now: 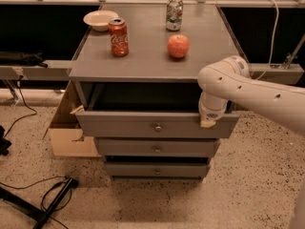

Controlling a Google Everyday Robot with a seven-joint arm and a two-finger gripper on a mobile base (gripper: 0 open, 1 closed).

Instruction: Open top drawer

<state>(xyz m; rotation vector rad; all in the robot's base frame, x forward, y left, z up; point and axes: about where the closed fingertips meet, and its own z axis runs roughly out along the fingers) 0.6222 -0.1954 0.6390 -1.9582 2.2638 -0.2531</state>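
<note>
Here, arm point(252, 87) bent downward, tool point(208, 122) at pulled-out top drawer point(143, 125) rim, grip unclear.

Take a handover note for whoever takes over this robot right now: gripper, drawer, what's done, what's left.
Gripper: at the right end of the top drawer front, by its upper edge, away from the knob.
Top drawer: pulled out past the two lower drawers, dark cavity showing behind its front.
Done: drawer is open.
Left: possibly pull further, then clear the arm.
</note>
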